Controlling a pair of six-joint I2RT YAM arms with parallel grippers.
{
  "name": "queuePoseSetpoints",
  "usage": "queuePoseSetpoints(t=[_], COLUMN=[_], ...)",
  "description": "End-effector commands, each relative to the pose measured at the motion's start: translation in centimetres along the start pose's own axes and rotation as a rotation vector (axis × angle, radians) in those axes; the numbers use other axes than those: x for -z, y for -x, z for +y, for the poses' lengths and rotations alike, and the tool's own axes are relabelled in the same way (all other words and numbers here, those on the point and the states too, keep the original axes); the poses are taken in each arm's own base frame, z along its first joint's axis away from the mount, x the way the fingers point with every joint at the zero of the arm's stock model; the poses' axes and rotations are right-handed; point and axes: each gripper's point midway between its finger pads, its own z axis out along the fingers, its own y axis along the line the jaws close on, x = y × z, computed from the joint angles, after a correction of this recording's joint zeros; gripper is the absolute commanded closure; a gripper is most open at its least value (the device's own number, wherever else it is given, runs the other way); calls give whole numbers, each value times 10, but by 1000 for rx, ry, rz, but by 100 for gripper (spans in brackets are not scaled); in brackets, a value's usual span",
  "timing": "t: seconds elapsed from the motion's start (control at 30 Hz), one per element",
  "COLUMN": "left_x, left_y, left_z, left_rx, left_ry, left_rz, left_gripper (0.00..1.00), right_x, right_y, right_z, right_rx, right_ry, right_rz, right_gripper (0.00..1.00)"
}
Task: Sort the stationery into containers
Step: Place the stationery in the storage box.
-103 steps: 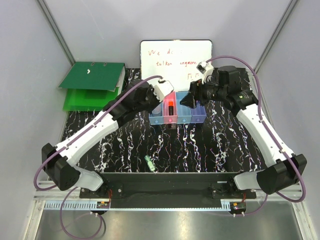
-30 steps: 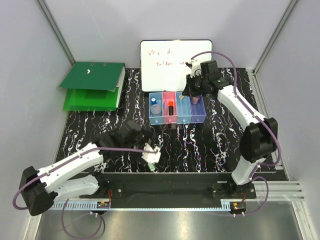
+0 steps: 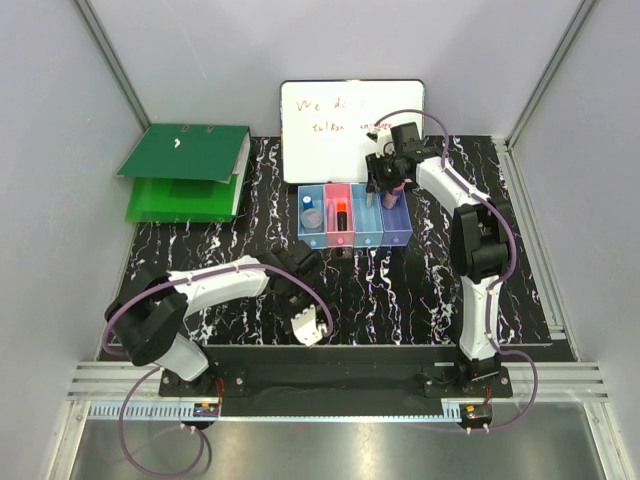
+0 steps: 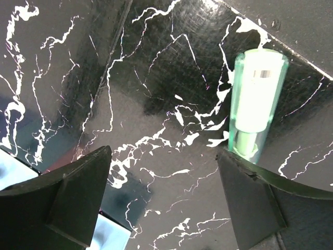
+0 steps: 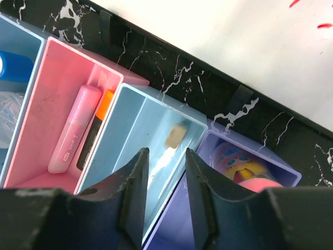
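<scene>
My left gripper (image 4: 164, 172) (image 3: 308, 325) hangs open low over the black marbled table near its front edge. A green translucent clip-like piece (image 4: 255, 109) lies just beyond the right fingertip (image 4: 250, 198) and not between the fingers; the top view hides it. My right gripper (image 5: 164, 161) (image 3: 385, 187) is open and empty above the row of containers (image 3: 355, 228). Below it, the pink bin (image 5: 39, 109) holds a pink tube (image 5: 73, 130) and an orange-red piece (image 5: 104, 104). A small pale block (image 5: 176, 135) lies in the light blue bin (image 5: 130, 130). The purple bin (image 5: 281, 172) holds a round pink item (image 5: 242, 166).
A white whiteboard (image 3: 350, 120) with red writing stands right behind the bins. A green ring binder (image 3: 185, 170) lies at the back left. The leftmost bin (image 3: 313, 225) holds a blue-capped bottle (image 5: 10, 65). Grey walls close in both sides.
My right gripper's jaws have parted above the bins. The left arm has swung and carried its open gripper much nearer the front edge, by the green piece.
</scene>
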Motion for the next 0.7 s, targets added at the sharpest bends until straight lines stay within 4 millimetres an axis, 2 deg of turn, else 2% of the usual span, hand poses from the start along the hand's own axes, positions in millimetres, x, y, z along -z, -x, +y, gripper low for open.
queuePoseSetpoints(t=[0.0,0.13,0.3,0.5,0.67], left_x=[0,-1,-3,-1,4], left_y=[9,11,13,16,18], left_z=[8,8,3,-11,-19], left_rx=[-49,-43,-32,-36,-66], left_ry=[17,16,6,-43,-67], left_rz=[-53,-66,-79,-85,-79], left_gripper=[16,22,29,27,21], right_x=[9,13,28,46,62], right_y=[30,27,39,55,68], right_z=[3,4,15,27,53], right_rx=[45,44,64,93,133], right_ry=[7,9,24,32,68], right_rz=[-79,-76,-109,-154,-192], right_gripper=[55,50,47,46,44])
